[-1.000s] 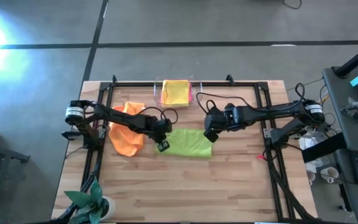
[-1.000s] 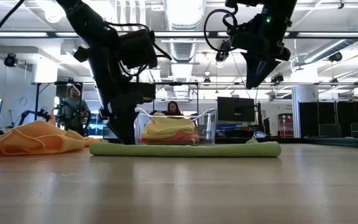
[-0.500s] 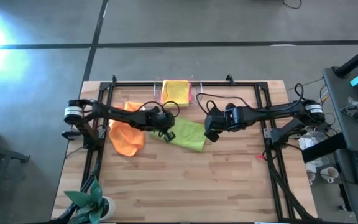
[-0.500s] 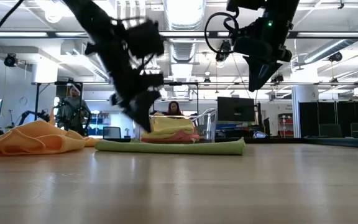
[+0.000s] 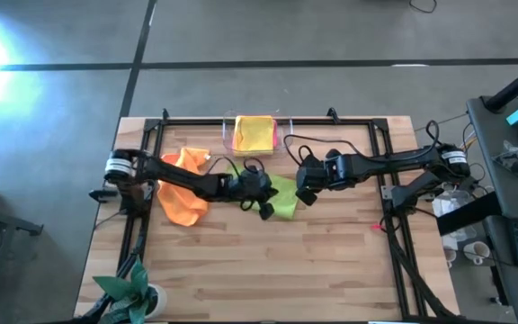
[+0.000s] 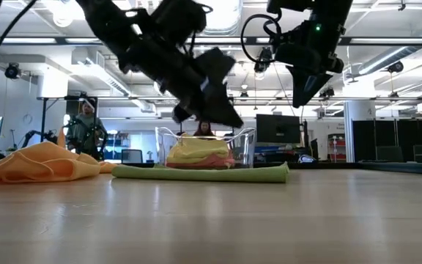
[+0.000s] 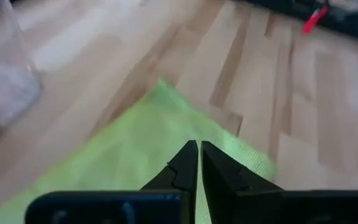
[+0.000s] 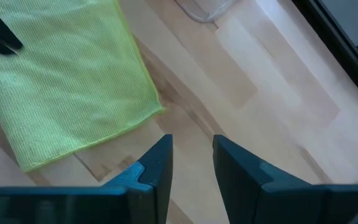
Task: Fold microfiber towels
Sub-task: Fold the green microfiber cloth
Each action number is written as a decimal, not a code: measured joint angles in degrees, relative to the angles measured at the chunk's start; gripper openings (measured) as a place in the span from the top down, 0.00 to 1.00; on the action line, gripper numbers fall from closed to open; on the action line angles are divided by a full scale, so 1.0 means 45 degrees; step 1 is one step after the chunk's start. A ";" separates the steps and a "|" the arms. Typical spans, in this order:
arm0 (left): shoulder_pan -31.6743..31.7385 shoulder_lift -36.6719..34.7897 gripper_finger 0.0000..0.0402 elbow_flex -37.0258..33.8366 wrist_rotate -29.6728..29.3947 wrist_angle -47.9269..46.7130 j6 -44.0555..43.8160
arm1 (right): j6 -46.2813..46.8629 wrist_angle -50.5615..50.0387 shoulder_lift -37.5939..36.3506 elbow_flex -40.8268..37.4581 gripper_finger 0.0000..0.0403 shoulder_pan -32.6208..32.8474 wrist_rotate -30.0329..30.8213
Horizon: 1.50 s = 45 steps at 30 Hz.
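Left jaws [image 7: 194, 163] moved across lime towel [image 5: 280, 195], shut, empty; right jaws [image 8: 191, 158] part-open, empty.

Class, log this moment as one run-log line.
left gripper: shut, empty, above green towel | right gripper: open, hovering | towel: flat

A lime green microfiber towel [image 5: 282, 197] lies folded flat near the middle of the desk, a thin low slab in the low view [image 6: 200, 173], its woven ribbed surface and one corner clear in the right wrist view [image 8: 67, 74]. To its left an orange towel [image 5: 181, 191] sits unfolded in a rumpled heap. At the far edge, a folded yellow towel [image 5: 254, 131] rests on top of a pink one [image 6: 196, 163], of which only a thin edge shows.
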 joint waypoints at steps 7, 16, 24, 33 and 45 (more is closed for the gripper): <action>-0.0463 0.1581 0.98 0.0899 0.0237 0.0259 0.0006 | 0.0024 0.0046 0.0000 0.0000 0.74 0.0000 -0.0004; -0.0669 0.3098 0.98 0.2190 0.0242 -0.0340 -0.0004 | 0.0155 0.0052 0.0000 -0.0006 0.74 0.0000 0.0000; -0.1048 0.3264 0.98 0.2333 0.0503 -0.1733 -0.0017 | 0.0515 0.0027 0.0000 -0.0044 0.74 0.0005 -0.0010; -0.2585 0.2929 0.98 0.2424 0.1656 -0.4424 0.0788 | 0.1350 0.0012 0.0000 -0.0179 0.74 0.0039 -0.0045; -0.5434 0.1778 0.98 0.2516 0.1899 -0.9385 0.4494 | 0.3427 0.0026 0.0000 -0.0287 0.74 0.0380 -0.0760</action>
